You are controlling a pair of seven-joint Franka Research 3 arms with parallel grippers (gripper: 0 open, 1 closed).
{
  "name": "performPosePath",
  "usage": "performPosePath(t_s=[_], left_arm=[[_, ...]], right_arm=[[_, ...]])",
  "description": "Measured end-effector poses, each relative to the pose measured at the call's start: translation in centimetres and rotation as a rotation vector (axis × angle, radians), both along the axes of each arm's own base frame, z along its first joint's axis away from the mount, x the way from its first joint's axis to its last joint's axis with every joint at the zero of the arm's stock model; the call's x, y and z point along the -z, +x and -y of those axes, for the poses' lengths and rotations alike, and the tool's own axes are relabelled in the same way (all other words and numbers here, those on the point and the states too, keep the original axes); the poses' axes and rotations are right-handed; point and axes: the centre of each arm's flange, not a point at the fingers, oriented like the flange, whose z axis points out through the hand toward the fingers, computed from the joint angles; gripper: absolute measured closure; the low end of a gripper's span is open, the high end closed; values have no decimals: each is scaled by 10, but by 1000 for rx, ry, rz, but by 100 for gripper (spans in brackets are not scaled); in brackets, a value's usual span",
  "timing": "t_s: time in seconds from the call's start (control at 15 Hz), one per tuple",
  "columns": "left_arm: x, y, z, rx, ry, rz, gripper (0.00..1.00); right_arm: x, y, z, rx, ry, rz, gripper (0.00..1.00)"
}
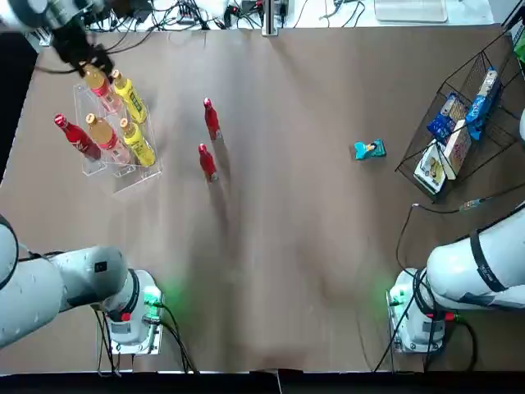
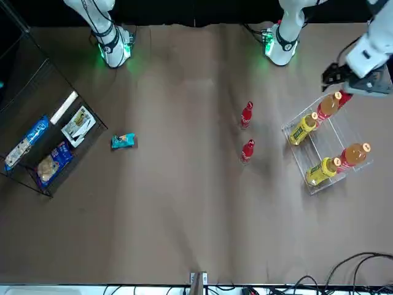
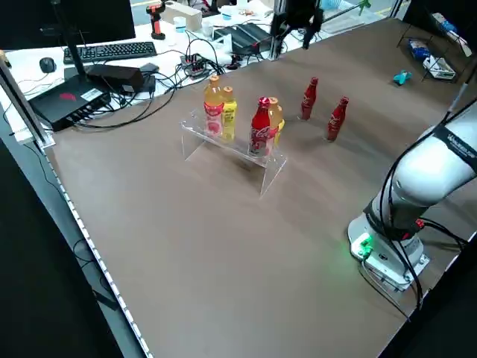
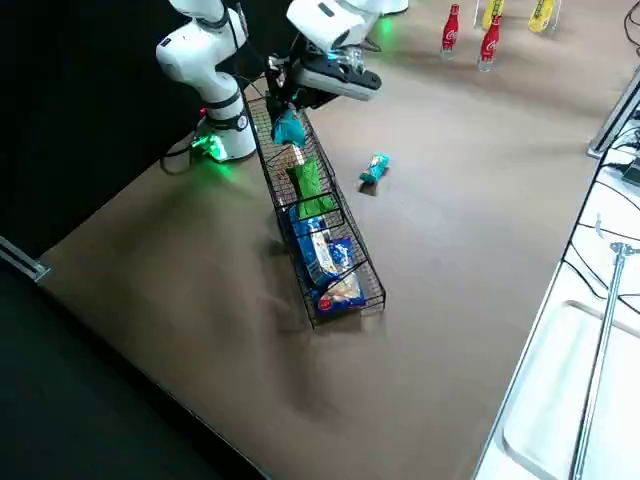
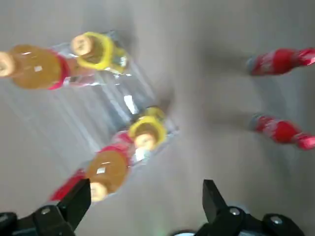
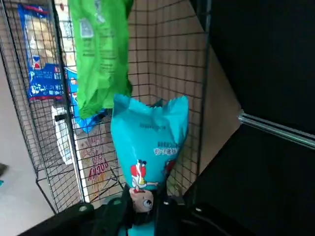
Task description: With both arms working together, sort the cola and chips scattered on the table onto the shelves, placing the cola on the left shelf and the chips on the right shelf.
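Observation:
My left gripper (image 1: 86, 59) hovers open over the near end of the left shelf (image 1: 123, 176), with nothing between its fingers (image 5: 78, 201). One cola (image 1: 75, 138) stands on that clear rack beside orange and yellow drink bottles. Two more cola bottles (image 1: 212, 117) (image 1: 207, 161) stand on the table to its right. My right gripper (image 4: 290, 100) is shut on a teal chips packet (image 6: 147, 142), held just above the right shelf (image 4: 340, 255). A green chips packet (image 6: 101, 49) lies inside that basket. Another teal chips packet (image 1: 370, 149) lies on the table.
Blue and white boxes and packs (image 1: 449, 131) lie in the wire basket. Both arm bases (image 1: 131, 316) (image 1: 418, 316) sit at the near table edge. Cables and equipment (image 3: 112, 71) crowd the far side beyond the table.

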Motion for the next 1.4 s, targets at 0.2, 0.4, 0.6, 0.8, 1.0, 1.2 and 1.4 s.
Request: performPosePath(t_s=[0.2,0.4,0.6,0.8,1.0,1.2,1.4], left_arm=[[21,20,96,-44,7,-48,0],[77,46,169,-46,-15,-58,0],[139,69,209,-63,-18,-29,0],[188,76,239,-86,31,1,0],[206,74,257,-111,67,11,1],[212,76,256,-122,69,2,12],[215,75,258,-135,72,-4,15]], right_arm=[[8,5,-14,-19,26,-6,80],[18,5,-17,-23,40,-24,79],[29,4,-17,-22,46,-50,70],[30,3,-17,-23,48,-52,43],[29,3,-17,-22,47,-51,42],[13,7,-20,-35,41,-5,42],[-3,19,-54,-87,107,64,42]])
